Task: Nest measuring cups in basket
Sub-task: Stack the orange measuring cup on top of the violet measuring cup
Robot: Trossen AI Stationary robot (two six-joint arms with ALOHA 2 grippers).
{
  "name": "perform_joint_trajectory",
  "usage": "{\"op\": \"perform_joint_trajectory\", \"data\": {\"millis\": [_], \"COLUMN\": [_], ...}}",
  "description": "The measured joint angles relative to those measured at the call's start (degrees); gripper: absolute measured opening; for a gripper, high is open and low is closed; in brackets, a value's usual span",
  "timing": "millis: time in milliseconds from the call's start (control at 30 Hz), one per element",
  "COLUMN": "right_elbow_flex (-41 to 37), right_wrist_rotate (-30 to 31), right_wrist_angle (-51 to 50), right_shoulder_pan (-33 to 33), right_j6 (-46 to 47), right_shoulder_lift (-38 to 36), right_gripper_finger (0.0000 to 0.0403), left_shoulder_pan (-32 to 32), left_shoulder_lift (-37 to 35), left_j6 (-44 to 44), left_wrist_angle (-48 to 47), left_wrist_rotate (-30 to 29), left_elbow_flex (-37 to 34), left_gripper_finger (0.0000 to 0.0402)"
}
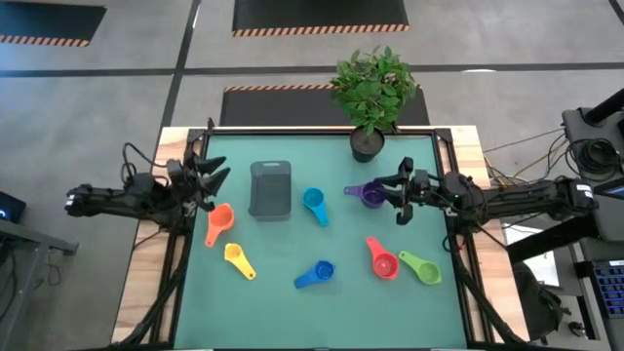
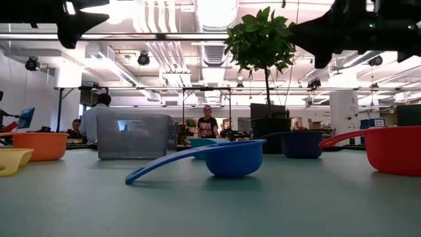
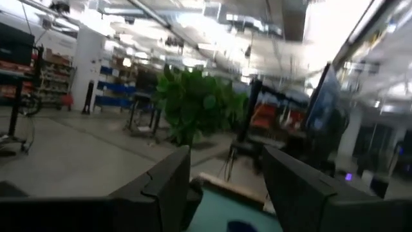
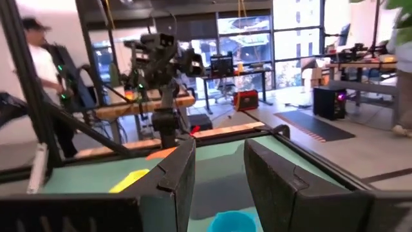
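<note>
Seven measuring cups lie apart on the green mat in the high view: orange (image 1: 218, 223), yellow (image 1: 239, 259), cyan (image 1: 315, 205), blue (image 1: 315, 275), purple (image 1: 368, 194), red (image 1: 382, 259), green (image 1: 420, 266). The dark grey basket (image 1: 270, 189) stands on the mat between the orange and cyan cups. My left gripper (image 1: 216, 176) hovers open at the mat's left edge, above the orange cup. My right gripper (image 1: 401, 195) hovers open on the mat's right side, just beside the purple cup. Both grippers show open in their wrist views (image 3: 225, 187) (image 4: 219, 171).
A potted plant in a black pot (image 1: 369, 144) stands at the mat's far edge, close to the purple cup. Wooden table edges and black frame rails (image 1: 181, 283) border the mat. People show in the room beyond the table.
</note>
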Motion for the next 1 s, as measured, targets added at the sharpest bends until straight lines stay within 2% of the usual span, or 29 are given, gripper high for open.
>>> {"op": "perform_joint_trajectory", "data": {"millis": [267, 433, 767, 1000], "right_elbow_flex": [11.34, 17.22, 22.94, 26.99], "right_wrist_rotate": [-0.07, -0.92, -1.06, -0.66], "right_wrist_angle": [-1.83, -3.41, -4.88, -7.66], "right_shoulder_pan": [4.07, 6.18, 10.42, 11.27], "right_j6": [-8.57, -11.8, -12.09, -10.61], "right_shoulder_lift": [12.4, 18.84, 27.18, 31.22], "right_gripper_finger": [0.0121, 0.0121, 0.0121, 0.0121], "left_shoulder_pan": [0.0, -0.07, -0.13, -0.15], "left_shoulder_lift": [3.19, 5.24, 8.3, 8.47], "left_j6": [-0.92, -1.78, -3.67, -8.74], "left_wrist_angle": [-10.66, -12.71, -12.86, -16.11], "left_wrist_rotate": [0.02, 1.26, 5.75, 10.0], "left_elbow_flex": [5.1, 6.36, 6.91, 8.84], "left_gripper_finger": [0.0175, 0.0175, 0.0175, 0.0175]}}
